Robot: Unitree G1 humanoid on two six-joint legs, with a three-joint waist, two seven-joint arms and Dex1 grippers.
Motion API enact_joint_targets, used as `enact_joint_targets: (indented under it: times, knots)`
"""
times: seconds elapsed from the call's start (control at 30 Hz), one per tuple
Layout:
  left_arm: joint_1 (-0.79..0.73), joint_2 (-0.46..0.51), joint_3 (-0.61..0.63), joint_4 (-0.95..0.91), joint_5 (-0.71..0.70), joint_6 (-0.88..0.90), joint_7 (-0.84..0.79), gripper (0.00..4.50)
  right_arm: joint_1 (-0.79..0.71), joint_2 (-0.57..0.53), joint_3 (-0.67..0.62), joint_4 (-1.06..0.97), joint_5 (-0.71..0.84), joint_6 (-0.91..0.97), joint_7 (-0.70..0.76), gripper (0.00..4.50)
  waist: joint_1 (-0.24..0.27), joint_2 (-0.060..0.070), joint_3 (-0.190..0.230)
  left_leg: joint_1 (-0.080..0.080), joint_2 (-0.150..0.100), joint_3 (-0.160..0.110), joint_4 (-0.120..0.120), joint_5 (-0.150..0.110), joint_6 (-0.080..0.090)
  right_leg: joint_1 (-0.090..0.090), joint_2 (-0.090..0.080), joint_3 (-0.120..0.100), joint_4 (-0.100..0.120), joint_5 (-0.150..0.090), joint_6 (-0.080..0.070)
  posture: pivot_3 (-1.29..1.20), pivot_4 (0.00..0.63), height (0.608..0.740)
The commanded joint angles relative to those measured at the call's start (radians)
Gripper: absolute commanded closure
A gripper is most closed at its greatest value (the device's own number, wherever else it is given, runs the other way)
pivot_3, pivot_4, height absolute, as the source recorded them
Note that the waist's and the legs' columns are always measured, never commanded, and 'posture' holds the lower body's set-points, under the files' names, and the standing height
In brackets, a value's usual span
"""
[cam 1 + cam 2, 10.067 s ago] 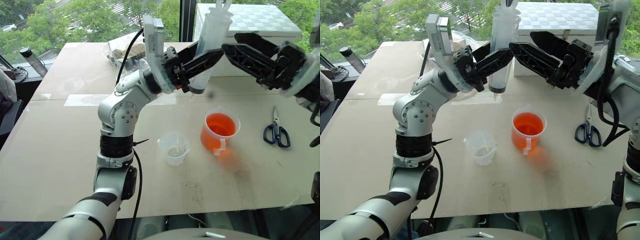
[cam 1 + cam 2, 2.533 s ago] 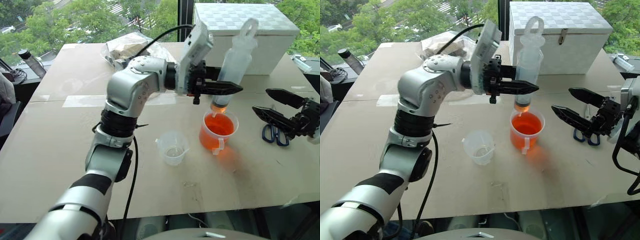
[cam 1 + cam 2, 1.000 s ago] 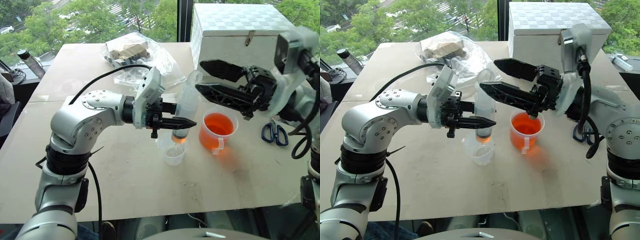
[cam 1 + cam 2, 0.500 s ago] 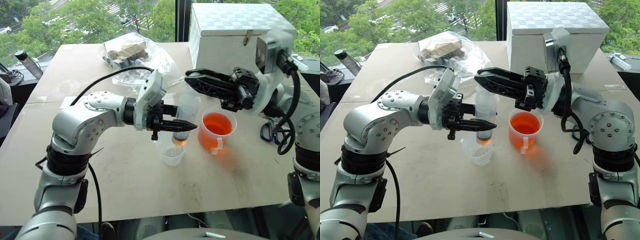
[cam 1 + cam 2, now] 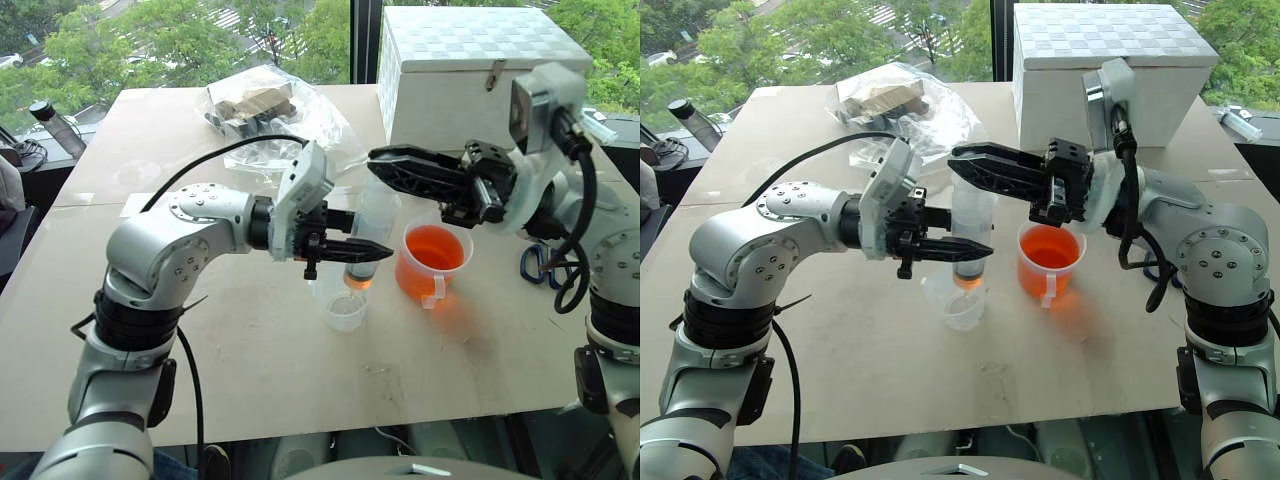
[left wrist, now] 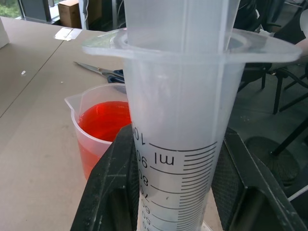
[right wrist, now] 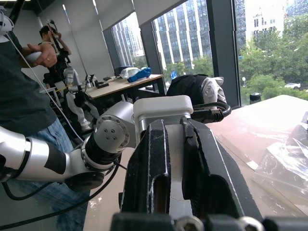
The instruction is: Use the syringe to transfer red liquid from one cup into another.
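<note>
Beige tabletop by a window — left end effector pinches the syringe upright over the small beaker; right end effector, fingers pressed together, sits at the plunger top. Beside stands the orange-red cup.

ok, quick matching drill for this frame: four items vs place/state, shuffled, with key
1. syringe
2. handled cup
3. small beaker
4. scissors

A. under the syringe tip
B. holds red liquid
C. flat on the table past the right arm
D. upright in the left pincer

Pairs: 1-D, 2-B, 3-A, 4-C
</note>
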Motion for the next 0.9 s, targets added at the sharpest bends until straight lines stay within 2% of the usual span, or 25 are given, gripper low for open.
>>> enact_joint_targets:
  times: [0.03,0.9]
  knots:
    - [-0.023,-0.009,0.026,-0.026,-0.010,-0.038,-0.003,3.15,0.003,-0.020,0.029,-0.020,-0.025,0.047,-0.003,4.48,0.000,0.000,0.000,0.000,0.000,0.000,0.000,0.000,0.000,0.000,0.000,0.000,0.000,0.000,0.000,0.00,0.150,0.740]
    - [-0.023,-0.007,0.043,-0.028,-0.011,-0.034,-0.006,3.15,0.027,-0.009,0.059,-0.048,0.007,0.139,-0.006,4.48,0.000,0.000,0.000,0.000,0.000,0.000,0.000,0.000,0.000,0.000,0.000,0.000,0.000,0.000,0.000,0.00,0.150,0.740]
